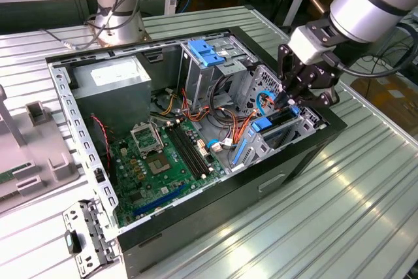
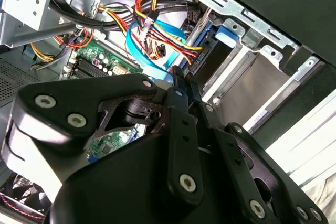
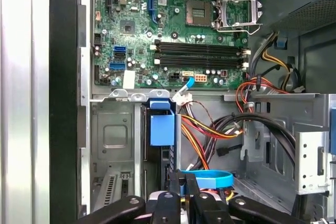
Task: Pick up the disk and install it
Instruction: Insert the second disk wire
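The gripper [image 1: 292, 99] hangs over the front corner of the open computer case [image 1: 261, 187], at the exterior view's right, its black fingers [image 3: 181, 187] drawn together into a narrow pair above the drive bay; whether they pinch anything there cannot be told. Just under the fingertips sits the disk [image 1: 277, 125], standing on edge in the grey drive cage [image 1: 261, 148], its long axis running down into the bay and its blue carrier tab [image 3: 161, 127] facing up. In the first wrist view a blue data cable [image 3: 210, 178] loops just beside the fingers, with red, yellow and orange power wires [image 3: 210, 129] beyond it. Farther off lie the green motherboard [image 1: 157, 168] and the grey power supply [image 1: 111, 89].
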You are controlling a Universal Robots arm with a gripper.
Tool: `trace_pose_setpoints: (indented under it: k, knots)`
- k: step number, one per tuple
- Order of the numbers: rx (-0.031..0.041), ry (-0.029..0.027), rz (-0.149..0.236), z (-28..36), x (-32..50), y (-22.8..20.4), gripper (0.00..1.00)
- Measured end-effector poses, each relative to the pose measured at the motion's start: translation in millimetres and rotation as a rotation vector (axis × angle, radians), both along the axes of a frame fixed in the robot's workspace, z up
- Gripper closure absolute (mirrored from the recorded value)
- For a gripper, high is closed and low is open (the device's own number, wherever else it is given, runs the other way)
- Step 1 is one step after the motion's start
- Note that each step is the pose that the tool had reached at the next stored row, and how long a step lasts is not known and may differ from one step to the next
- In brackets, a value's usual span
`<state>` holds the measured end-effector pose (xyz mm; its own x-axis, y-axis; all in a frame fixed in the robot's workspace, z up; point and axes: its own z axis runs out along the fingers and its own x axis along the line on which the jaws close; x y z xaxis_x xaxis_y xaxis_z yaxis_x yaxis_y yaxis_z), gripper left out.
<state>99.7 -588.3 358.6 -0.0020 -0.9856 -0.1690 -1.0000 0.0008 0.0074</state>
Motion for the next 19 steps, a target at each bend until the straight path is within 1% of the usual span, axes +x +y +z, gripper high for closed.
trace_pose_setpoints:
  k: [7,10,19]
  knots:
    - [0.0003,0.0,0.0,-6.5,0.0,-5.8,0.84]
    - [0.0,0.0,0.001,-9.1,0.2,-6.1,0.84]
    - [0.0001,0.0,0.001,-11.4,1.9,-6.1,0.84]
